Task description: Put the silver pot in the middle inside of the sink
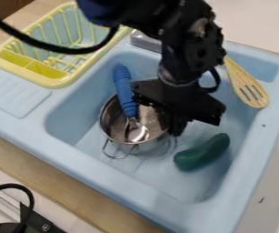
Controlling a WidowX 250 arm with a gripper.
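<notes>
The black gripper (178, 105) hangs over the light blue sink (75, 119), at the right side of the silver pot (112, 123) and covering part of its rim. Inside the basin, the pot stands roughly upright, left of the basin's centre, with a wire handle toward the near side. A spoon with a blue handle (124, 91) rests in it, bowl down, its handle leaning up toward the back. Whether the gripper touches the pot's rim is hidden.
A green toy vegetable (202, 152) lies in the basin right of the pot. The yellow dish rack (56, 80) stands on the sink's back left. A slotted wooden spatula (248, 88) leans at the right rim. Black cables cross the upper left and lower left.
</notes>
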